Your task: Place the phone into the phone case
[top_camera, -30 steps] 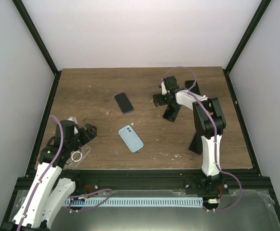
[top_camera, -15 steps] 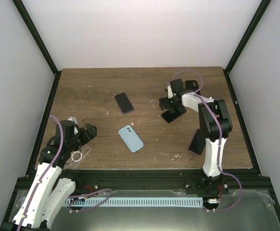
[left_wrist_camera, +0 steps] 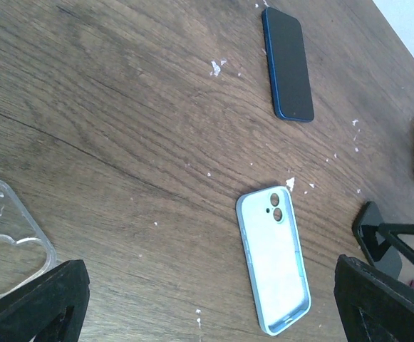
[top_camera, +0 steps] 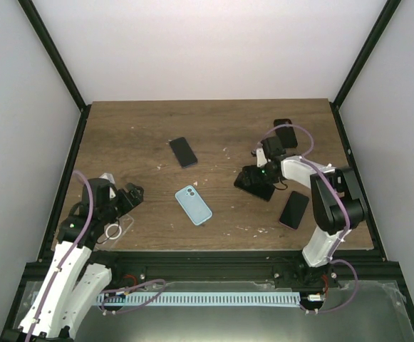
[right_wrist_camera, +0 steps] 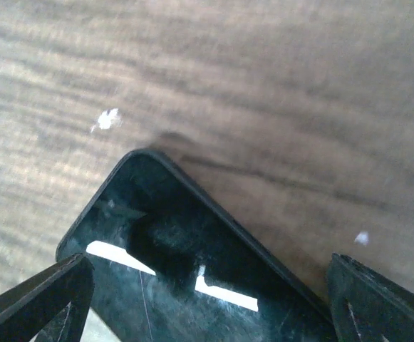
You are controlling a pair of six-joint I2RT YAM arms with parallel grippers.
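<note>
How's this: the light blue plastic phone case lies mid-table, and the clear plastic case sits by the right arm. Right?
No: the clear plastic case sits by the left gripper, as the top external view shows. The light blue plastic phone case does lie mid-table.

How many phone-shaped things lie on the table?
6: a dark blue phone far centre; a light blue case mid-table; a clear case by the left gripper; a black slab under the right gripper; a black one far right; a dark one near right. Arms may hide more.
</note>
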